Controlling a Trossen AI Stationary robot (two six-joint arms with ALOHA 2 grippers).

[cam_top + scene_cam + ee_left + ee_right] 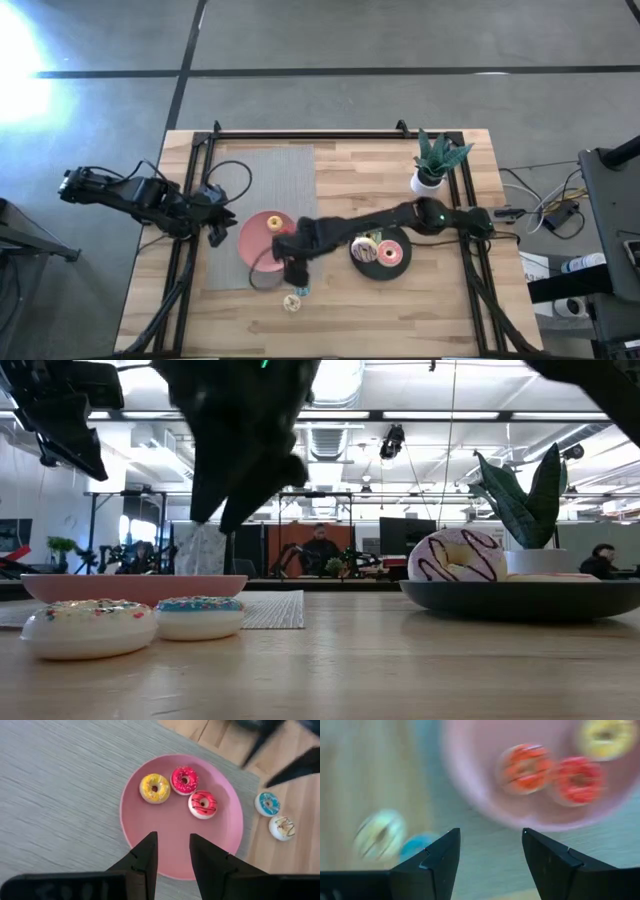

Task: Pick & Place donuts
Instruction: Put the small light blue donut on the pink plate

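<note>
A pink plate on a grey mat holds three tiny donuts: yellow, red and an orange-striped one. A tiny bluish donut and a tiny white one lie on the wood beside it, toward the near edge. My right gripper hangs open above the plate's near rim, close to those two, touching nothing. My left gripper hovers open at the plate's left side. Larger iced donuts sit on the black plate.
A potted plant stands near the far right corner. The grey mat runs from the pink plate toward the far edge. A black frame rail lines the far edge. In the low view a white-iced donut lies on the black plate.
</note>
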